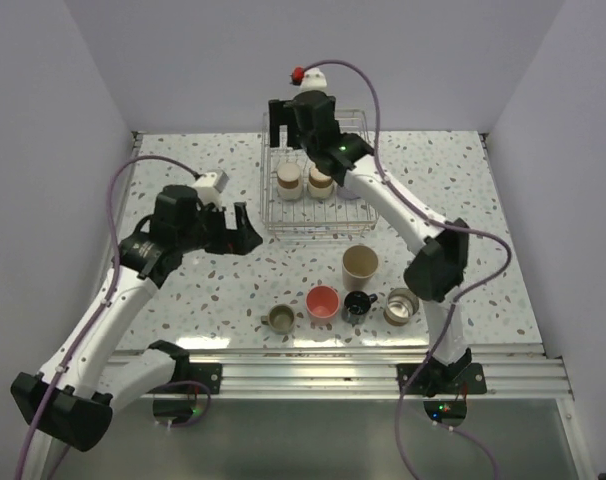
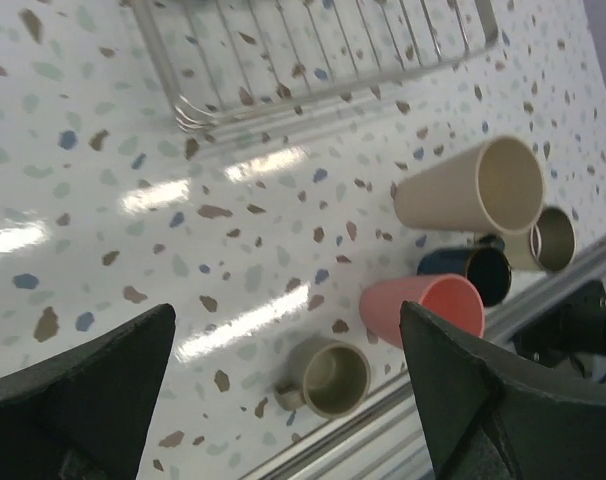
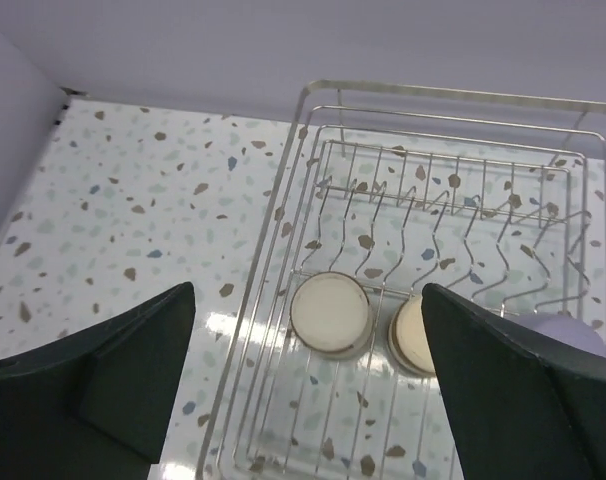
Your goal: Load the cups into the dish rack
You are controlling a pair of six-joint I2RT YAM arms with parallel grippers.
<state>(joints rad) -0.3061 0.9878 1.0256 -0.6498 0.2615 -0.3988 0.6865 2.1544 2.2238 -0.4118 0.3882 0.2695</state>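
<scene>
Speckled worktop [image 1: 183, 290] bears five loose cups [image 1: 358, 305] near its front edge; three sit in the silver wire dish rack [image 3: 453, 220]. Left fingers [image 2: 93, 390] and right fingers [image 3: 513, 380] gape, empty; best straddle the olive-green mug squarely.

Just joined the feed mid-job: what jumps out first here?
The wire dish rack at the far side of the table, three cups upside down inside it, the open right hand above them. Then five loose cups clustered near the front edge, with the open left hand hovering left of the rack.
</scene>
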